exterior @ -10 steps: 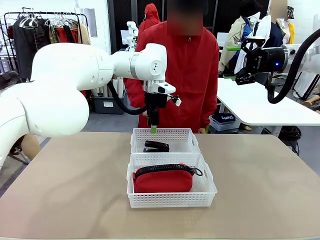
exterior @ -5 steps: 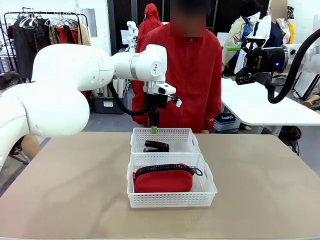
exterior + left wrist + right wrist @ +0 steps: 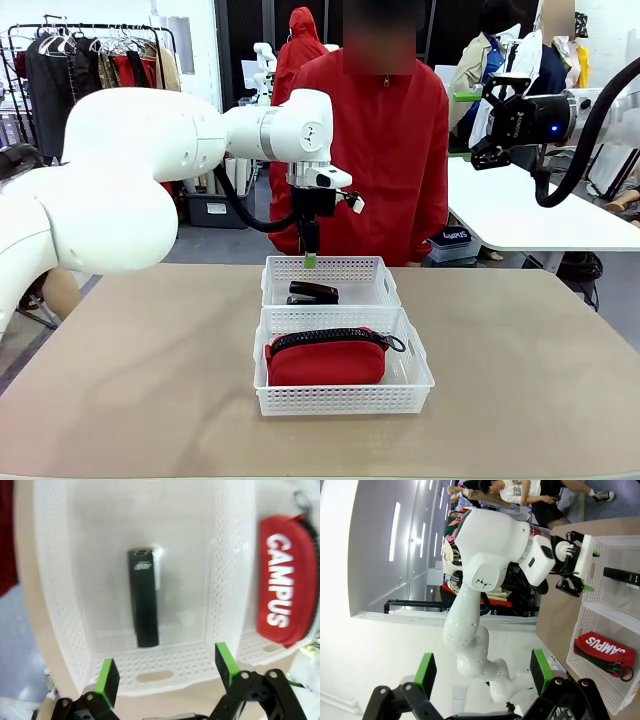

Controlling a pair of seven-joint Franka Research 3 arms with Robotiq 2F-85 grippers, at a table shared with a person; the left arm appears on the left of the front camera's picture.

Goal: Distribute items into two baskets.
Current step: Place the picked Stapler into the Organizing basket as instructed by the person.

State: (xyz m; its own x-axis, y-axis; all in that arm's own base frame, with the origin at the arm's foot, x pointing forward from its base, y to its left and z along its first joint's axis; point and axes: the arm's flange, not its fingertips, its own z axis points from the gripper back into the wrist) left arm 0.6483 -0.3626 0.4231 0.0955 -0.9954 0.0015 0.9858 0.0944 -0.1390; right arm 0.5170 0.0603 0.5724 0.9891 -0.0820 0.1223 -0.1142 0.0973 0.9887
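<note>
Two white baskets end to end at table centre: near basket point(image 3: 344, 400) holding the red pouch point(image 3: 326, 360), far basket point(image 3: 375, 268) holding the black stapler point(image 3: 313, 292). Left gripper point(image 3: 309, 259) hanging above the far basket's far rim, pointing down, clear of the stapler. Seen side-on from the front, so finger gap unreadable there; left wrist view settles it (green pads point(image 3: 108, 675) spread wide, nothing between), with stapler point(image 3: 143, 604) lying flat on the basket floor point(image 3: 185, 580) and pouch point(image 3: 283, 577) showing white "CAMPUS" print, hidden from the front. Right gripper point(image 3: 478, 125) raised high at far right, well apart from the baskets; right wrist view shows fingers point(image 3: 425, 673) apart and empty. Person in red jacket point(image 3: 385, 150) standing behind the far basket.
</note>
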